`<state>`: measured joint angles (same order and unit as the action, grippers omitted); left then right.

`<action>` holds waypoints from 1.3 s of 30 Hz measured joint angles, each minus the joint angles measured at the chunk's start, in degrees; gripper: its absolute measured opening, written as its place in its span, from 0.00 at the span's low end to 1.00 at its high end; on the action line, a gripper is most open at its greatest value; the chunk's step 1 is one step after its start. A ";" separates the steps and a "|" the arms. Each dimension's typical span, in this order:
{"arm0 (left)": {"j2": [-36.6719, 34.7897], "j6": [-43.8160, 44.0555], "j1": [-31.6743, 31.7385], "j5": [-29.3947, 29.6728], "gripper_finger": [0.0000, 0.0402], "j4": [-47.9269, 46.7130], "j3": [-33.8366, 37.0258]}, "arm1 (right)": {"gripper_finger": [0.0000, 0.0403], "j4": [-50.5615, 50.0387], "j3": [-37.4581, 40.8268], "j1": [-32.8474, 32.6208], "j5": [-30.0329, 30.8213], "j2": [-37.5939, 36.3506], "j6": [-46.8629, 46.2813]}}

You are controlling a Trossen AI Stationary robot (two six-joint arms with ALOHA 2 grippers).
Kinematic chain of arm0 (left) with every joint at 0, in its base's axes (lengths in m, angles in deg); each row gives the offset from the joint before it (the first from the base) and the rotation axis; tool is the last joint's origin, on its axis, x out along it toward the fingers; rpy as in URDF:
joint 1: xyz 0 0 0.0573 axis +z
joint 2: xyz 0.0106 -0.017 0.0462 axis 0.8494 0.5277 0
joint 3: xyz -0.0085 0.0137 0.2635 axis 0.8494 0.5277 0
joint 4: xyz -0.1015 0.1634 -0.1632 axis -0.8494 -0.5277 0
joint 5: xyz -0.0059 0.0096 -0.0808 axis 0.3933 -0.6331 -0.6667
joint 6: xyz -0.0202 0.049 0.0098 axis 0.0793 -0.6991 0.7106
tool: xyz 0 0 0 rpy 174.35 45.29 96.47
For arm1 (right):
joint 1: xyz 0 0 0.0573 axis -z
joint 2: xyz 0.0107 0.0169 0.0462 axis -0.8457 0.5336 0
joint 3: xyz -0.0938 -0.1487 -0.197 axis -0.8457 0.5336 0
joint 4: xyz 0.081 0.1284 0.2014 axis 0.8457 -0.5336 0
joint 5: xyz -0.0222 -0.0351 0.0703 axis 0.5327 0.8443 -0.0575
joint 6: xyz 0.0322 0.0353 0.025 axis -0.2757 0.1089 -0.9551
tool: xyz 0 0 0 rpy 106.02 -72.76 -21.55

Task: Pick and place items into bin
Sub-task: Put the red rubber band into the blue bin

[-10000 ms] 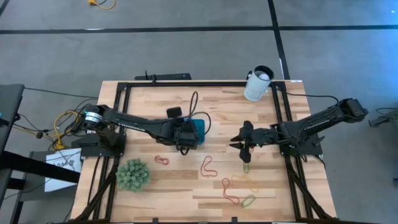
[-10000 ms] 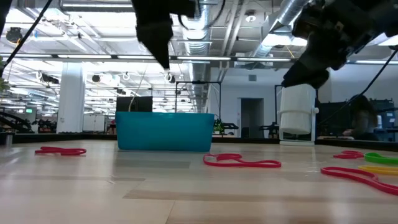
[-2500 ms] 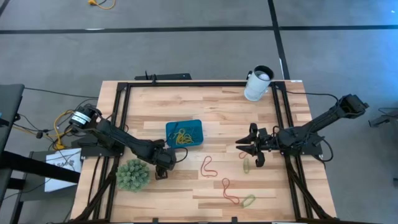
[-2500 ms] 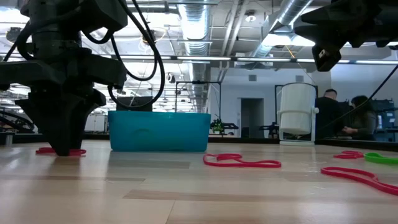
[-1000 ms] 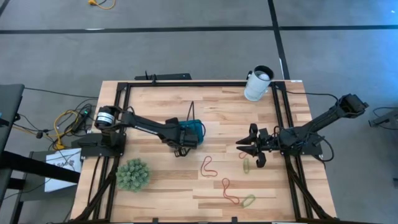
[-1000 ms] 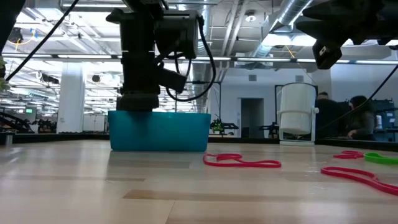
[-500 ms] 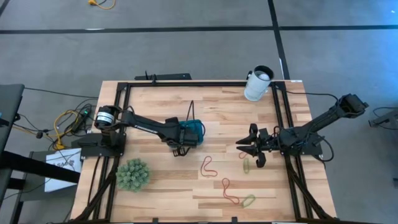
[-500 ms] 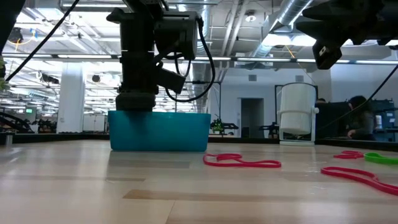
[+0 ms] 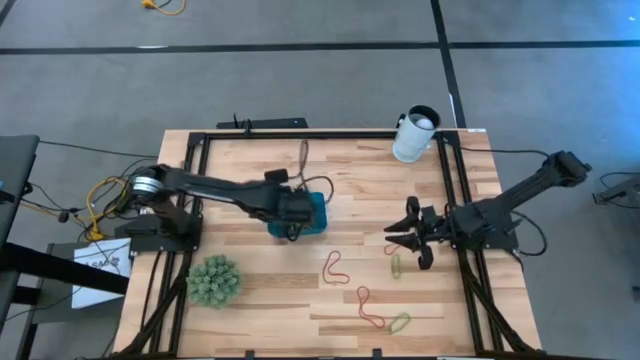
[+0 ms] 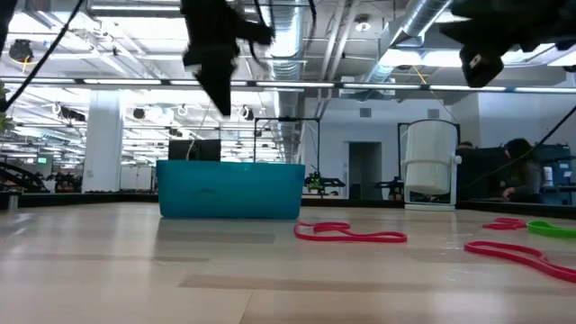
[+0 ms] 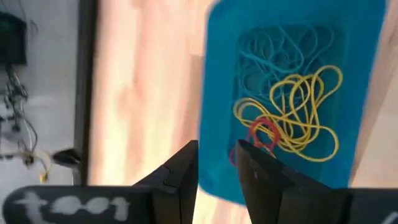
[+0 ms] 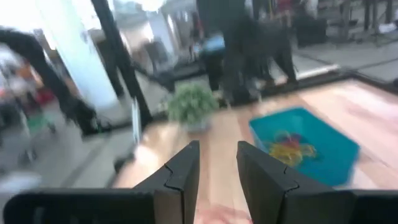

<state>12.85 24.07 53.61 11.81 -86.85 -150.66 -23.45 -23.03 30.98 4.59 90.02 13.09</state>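
The teal bin (image 9: pixel 318 213) stands left of the table's middle and also shows in the low view (image 10: pixel 231 189). Inside it lie yellow loops (image 11: pixel 298 118), a red loop (image 11: pixel 262 134) and pale loops (image 11: pixel 280 50). My left gripper (image 9: pixel 292 224) hangs above the bin's left part, well over its rim (image 10: pixel 219 94), empty, with a narrow gap between its fingers (image 11: pixel 217 155). My right gripper (image 9: pixel 392 237) waits above the table's right part, narrowly open (image 12: pixel 217 155). Three red loops (image 9: pixel 333 266) (image 9: pixel 368 308), a yellow-green one (image 9: pixel 397 265) and a green one (image 9: pixel 400 322) lie flat on the wood.
A white cup (image 9: pixel 415 133) stands at the far right corner. A green spiky ball (image 9: pixel 213 280) sits near the front left. Black frame rails (image 9: pixel 197 190) run along the table's left, right and far sides. People (image 10: pixel 517 171) show in the room beyond.
My left gripper has risen straight up out of the bin, from rim height to well above it. Nothing hangs from it.
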 joint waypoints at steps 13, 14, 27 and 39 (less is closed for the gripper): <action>-26.57 4.72 -3.65 2.20 0.25 17.41 19.34 | 0.25 -43.83 -8.00 -1.26 10.14 -10.22 -16.19; -28.36 4.70 -4.75 1.02 0.25 21.99 23.23 | 0.25 -46.78 -8.00 -1.26 10.01 -8.70 -19.59; -33.69 0.37 -14.29 -6.27 0.25 67.37 51.06 | 0.25 -50.28 -7.91 -1.26 -0.94 10.46 -27.06; -33.65 -8.79 -14.15 -4.56 0.25 74.78 51.26 | 0.25 -54.47 -7.91 0.01 -5.82 18.84 -21.43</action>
<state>-20.80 15.29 39.46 7.26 -12.07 -99.40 -77.92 -30.94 30.98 -1.23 108.87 -8.34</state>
